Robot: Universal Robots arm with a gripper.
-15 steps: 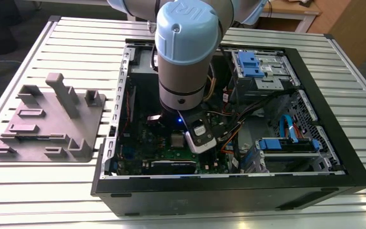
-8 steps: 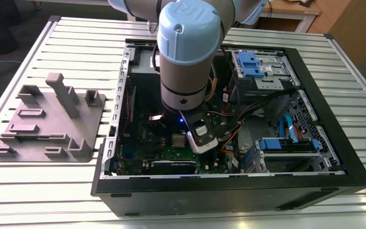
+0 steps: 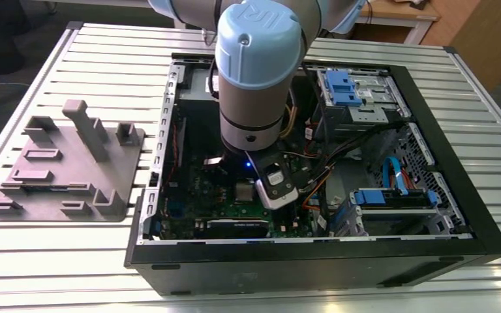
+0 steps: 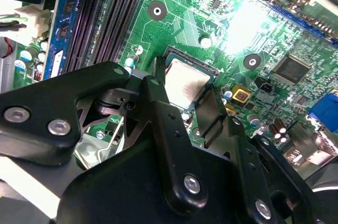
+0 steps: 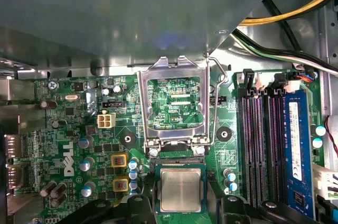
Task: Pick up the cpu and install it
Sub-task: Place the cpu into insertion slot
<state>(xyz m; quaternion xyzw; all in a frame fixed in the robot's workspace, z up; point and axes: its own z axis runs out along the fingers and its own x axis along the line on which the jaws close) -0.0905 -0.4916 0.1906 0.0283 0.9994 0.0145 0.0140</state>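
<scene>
The cpu [image 4: 185,82] is a small silvery square lying flat in the socket on the green motherboard [image 4: 264,28]; it also appears in the first wrist view [image 5: 180,189]. My gripper [image 4: 185,80] straddles it, with one black finger [image 4: 158,102] against one side of the chip and the other finger [image 4: 212,112] against the opposite side. Just beyond the chip, the metal socket frame [image 5: 174,102] stands swung open. In the exterior view the arm [image 3: 250,98] reaches down into the open computer case [image 3: 320,251].
Memory slots [image 5: 264,145] and a blue module run beside the socket. Cables [image 5: 296,7] cross the case corner. Blue drive cages [image 3: 351,88] fill the exterior view's right of the case. A grey moulded fixture plate [image 3: 68,169] lies on the slatted table at the exterior view's left.
</scene>
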